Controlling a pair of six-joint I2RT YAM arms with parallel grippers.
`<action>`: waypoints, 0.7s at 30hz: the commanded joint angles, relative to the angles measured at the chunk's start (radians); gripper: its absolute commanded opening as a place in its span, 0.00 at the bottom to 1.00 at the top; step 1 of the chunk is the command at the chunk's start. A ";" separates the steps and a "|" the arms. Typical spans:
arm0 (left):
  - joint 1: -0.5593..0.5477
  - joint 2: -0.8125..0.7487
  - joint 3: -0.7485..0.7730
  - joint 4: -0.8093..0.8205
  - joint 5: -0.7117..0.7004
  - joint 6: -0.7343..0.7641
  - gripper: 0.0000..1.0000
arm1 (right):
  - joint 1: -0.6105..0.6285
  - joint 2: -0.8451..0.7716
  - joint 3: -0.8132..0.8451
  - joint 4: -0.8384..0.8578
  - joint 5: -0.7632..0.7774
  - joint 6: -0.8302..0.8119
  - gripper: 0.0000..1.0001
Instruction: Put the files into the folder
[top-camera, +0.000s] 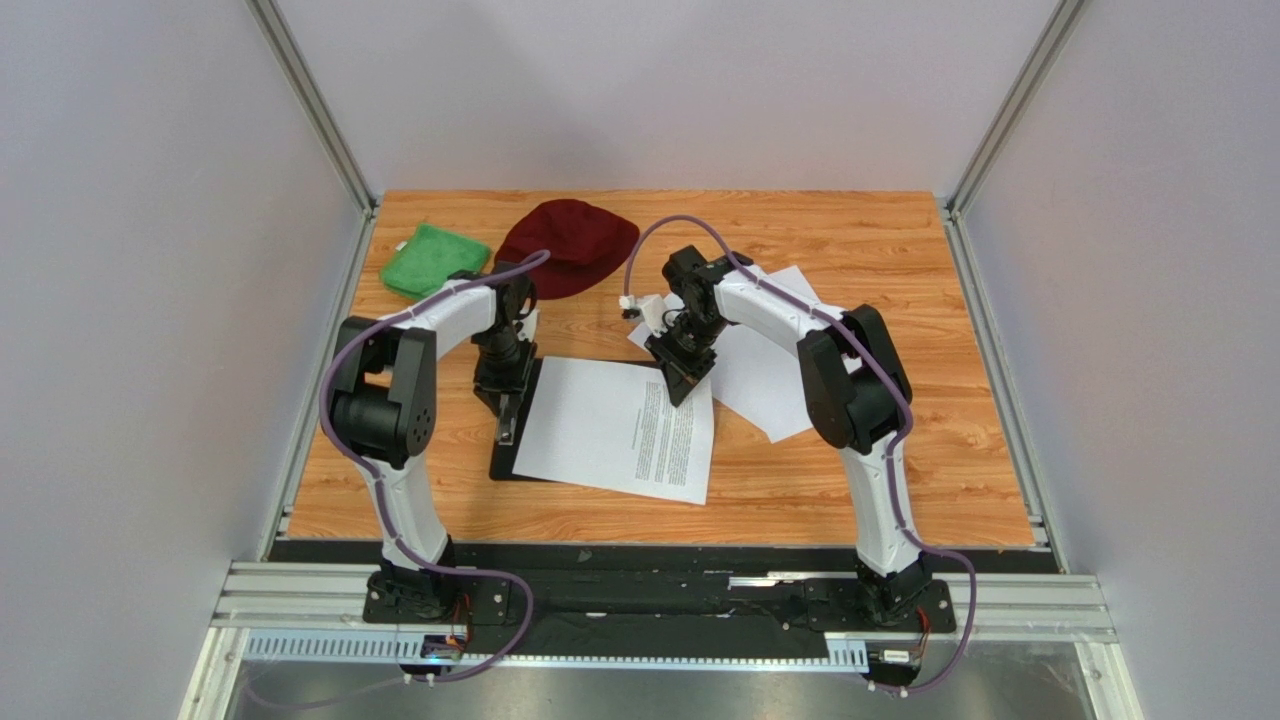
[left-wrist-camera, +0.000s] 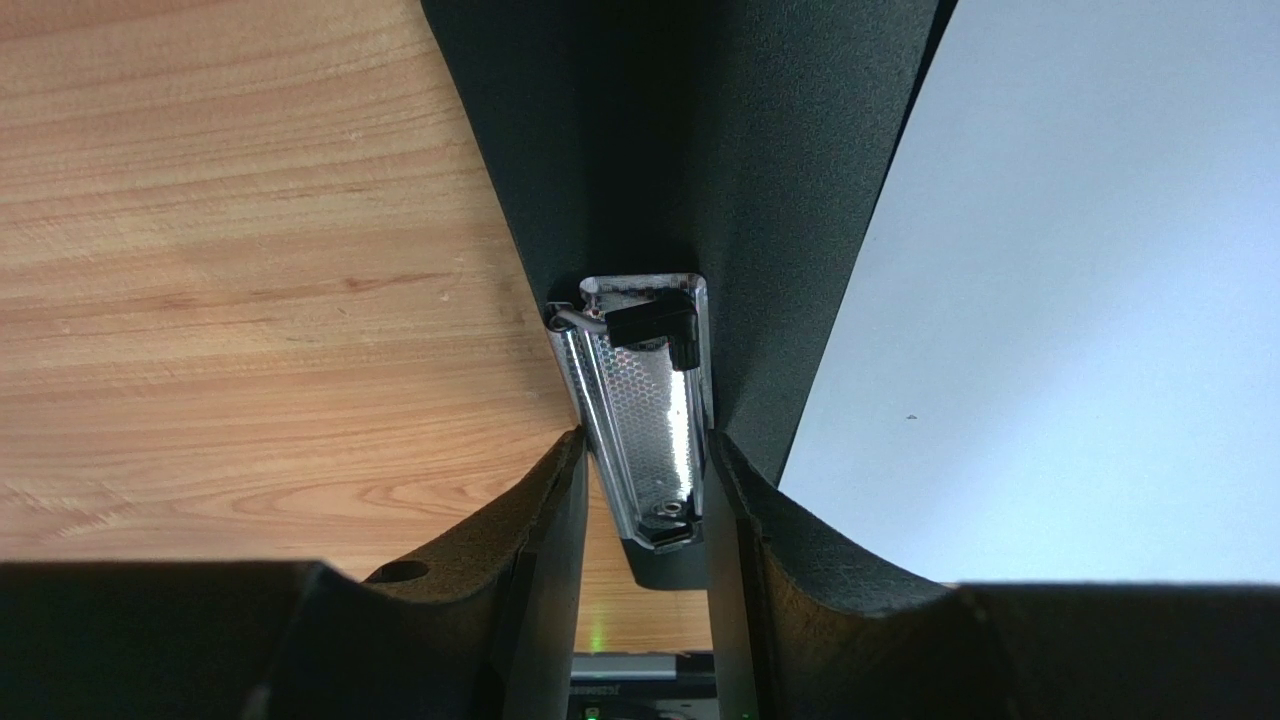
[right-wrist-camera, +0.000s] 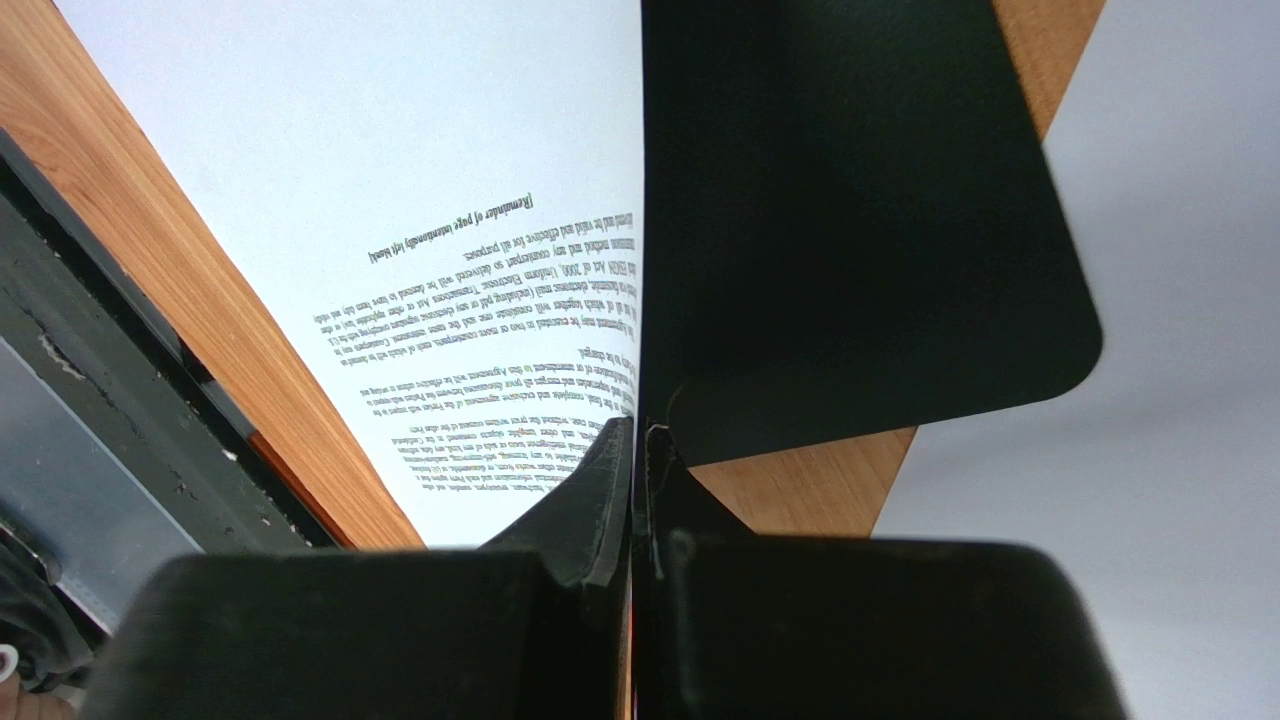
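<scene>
The black folder (top-camera: 508, 435) lies left of centre, mostly covered by a white printed sheet (top-camera: 616, 428). My left gripper (top-camera: 505, 393) stands over the folder's left short edge. In the left wrist view its fingers (left-wrist-camera: 643, 450) close around the silver clip (left-wrist-camera: 639, 383), with the black board (left-wrist-camera: 721, 150) and the sheet (left-wrist-camera: 1082, 300) beyond. My right gripper (top-camera: 684, 375) is at the sheet's far right edge. In the right wrist view it (right-wrist-camera: 639, 435) is shut on the edge of the printed sheet (right-wrist-camera: 421, 180) alone. More loose white sheets (top-camera: 774, 383) lie to the right.
A dark red cap (top-camera: 568, 245) and a green cloth (top-camera: 433, 258) lie at the back left of the wooden table (top-camera: 902, 480). Grey walls enclose the table on three sides. A metal rail (top-camera: 661, 593) runs along the near edge.
</scene>
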 joint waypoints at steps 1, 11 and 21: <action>0.001 0.034 0.010 0.017 -0.009 0.047 0.38 | 0.010 0.012 0.026 0.047 0.010 -0.010 0.00; -0.003 0.008 0.008 0.011 -0.018 0.024 0.26 | 0.047 0.050 0.104 0.018 0.033 -0.016 0.01; -0.009 -0.119 -0.004 -0.001 -0.044 -0.018 0.57 | 0.050 0.068 0.132 -0.013 0.039 -0.027 0.00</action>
